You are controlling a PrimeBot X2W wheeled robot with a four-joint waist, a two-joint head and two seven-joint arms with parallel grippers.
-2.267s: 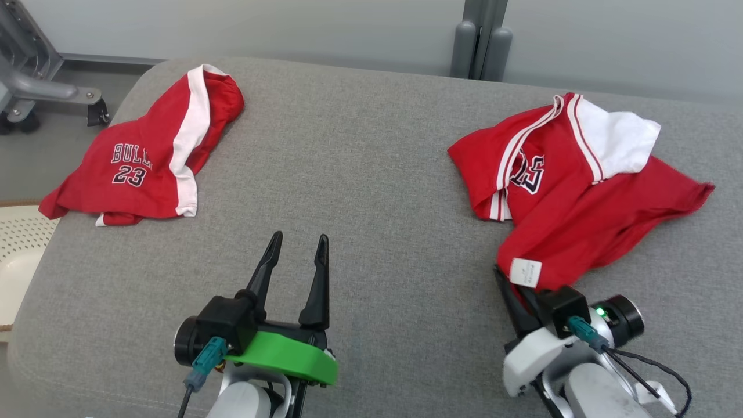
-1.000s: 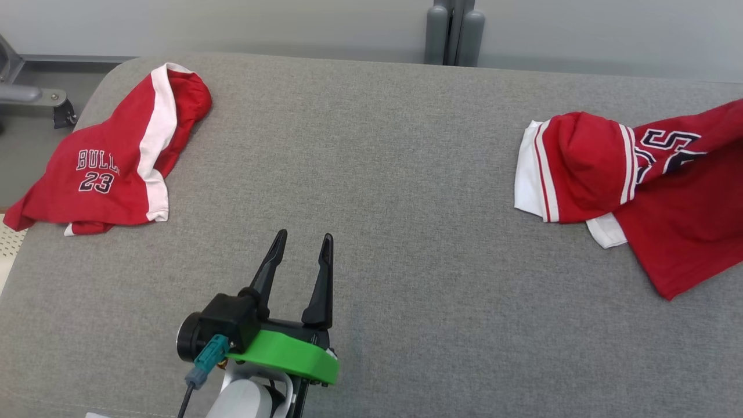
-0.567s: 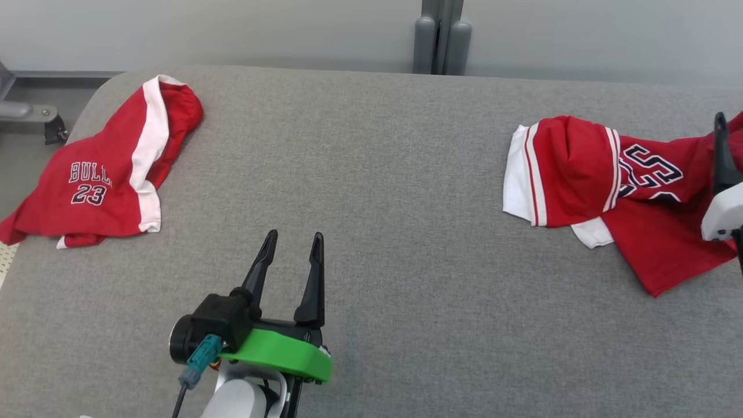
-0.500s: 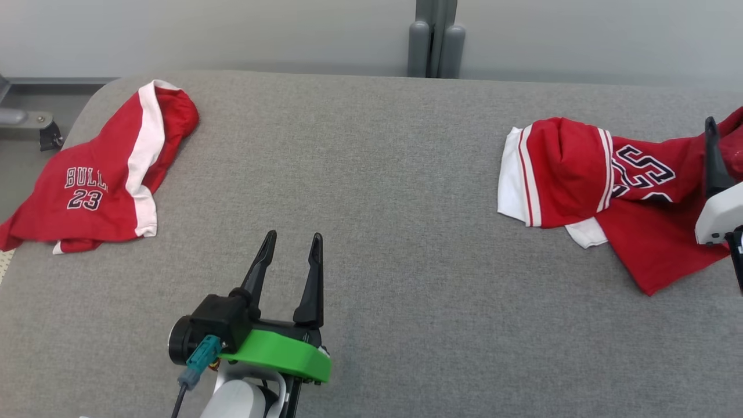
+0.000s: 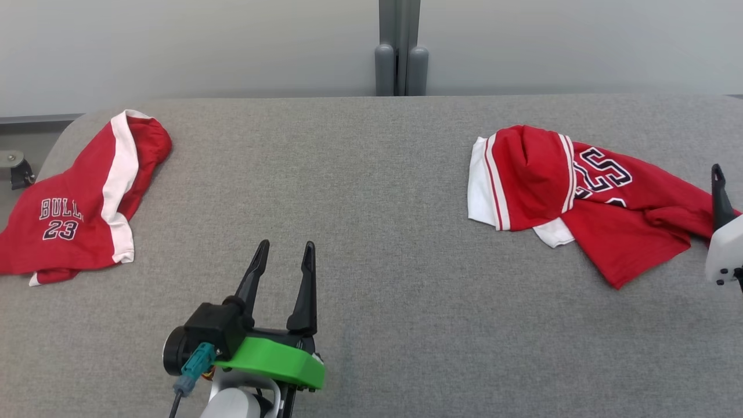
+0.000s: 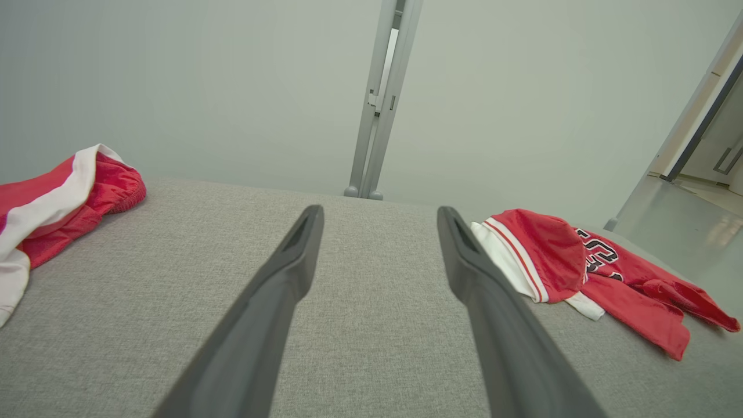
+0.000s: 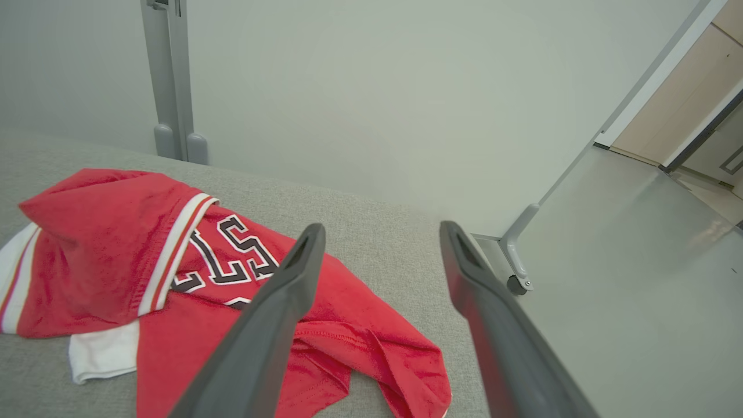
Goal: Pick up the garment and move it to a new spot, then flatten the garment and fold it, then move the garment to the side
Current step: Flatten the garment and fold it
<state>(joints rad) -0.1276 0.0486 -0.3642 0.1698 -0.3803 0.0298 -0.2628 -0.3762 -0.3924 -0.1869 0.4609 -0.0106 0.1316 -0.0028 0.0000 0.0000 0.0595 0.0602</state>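
The garment (image 5: pixel 586 197) is a red jersey with white striped trim and dark numerals, lying crumpled on the right of the grey padded table (image 5: pixel 371 174). In the right wrist view the garment (image 7: pixel 191 273) spreads below and left of my right gripper (image 7: pixel 383 227), which is open and holds nothing. One finger (image 5: pixel 718 194) of that gripper shows at the head view's right edge, beside the jersey's far right end. My left gripper (image 5: pixel 285 247) hovers open and empty over the table's near middle, and it appears again as the left gripper (image 6: pixel 378 212).
Red shorts (image 5: pixel 75 203) with a white stripe and "BULLS 23" lie at the table's left edge. A grey post (image 5: pixel 400 64) stands behind the table. Past the table's right edge is bare floor (image 7: pixel 627 278) and a wheeled frame leg (image 7: pixel 514 273).
My right gripper has opened and let go of the jersey, which now rests limp on the table's right side. The head camera has shifted. The left gripper stays open.
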